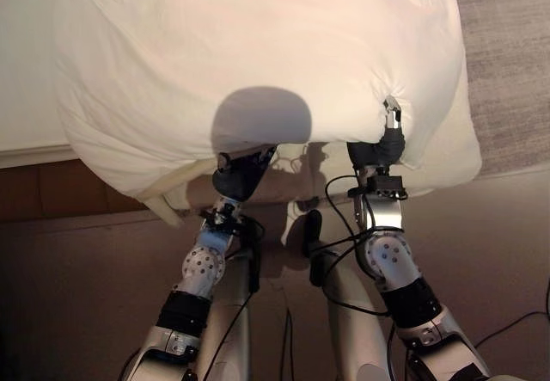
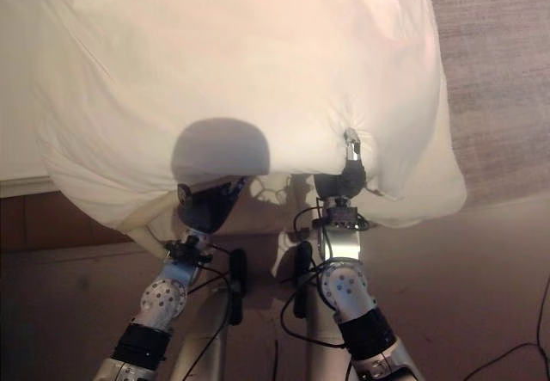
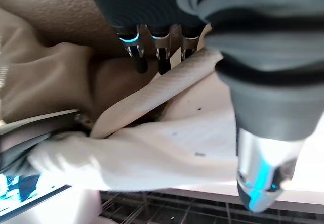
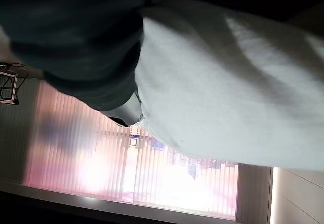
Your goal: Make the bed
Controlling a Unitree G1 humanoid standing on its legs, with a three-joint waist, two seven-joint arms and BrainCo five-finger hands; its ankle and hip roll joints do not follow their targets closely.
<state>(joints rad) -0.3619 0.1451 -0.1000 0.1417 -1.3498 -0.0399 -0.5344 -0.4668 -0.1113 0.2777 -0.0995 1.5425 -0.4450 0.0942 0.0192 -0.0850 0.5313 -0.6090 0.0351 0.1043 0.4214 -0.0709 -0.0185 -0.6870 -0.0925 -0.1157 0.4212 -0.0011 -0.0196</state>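
Holding the white duvet (image 1: 258, 46) up over the bed's (image 1: 21, 63) near edge, the right hand (image 1: 392, 123) pinches a fold at 3 o'clock, the left hand (image 3: 157, 47), fingers hidden from above, seems relaxed beneath; next, closing the left hand on its lower edge.

Room inventory, as we record it: a floor (image 1: 77, 304) of smooth brownish surface along the near edge, lying in dim light. A grey textured carpet (image 1: 507, 63) covers the far right area. A brown wooden bed frame (image 1: 51, 193) runs low at the left, with a pale mattress edge (image 1: 26, 153) above it. We note a window (image 4: 167, 168) hung with vertical blinds (image 4: 76, 148), bright pinkish daylight coming through them, and a pale sill (image 4: 101, 206) below. Warm light falls across the upper area.
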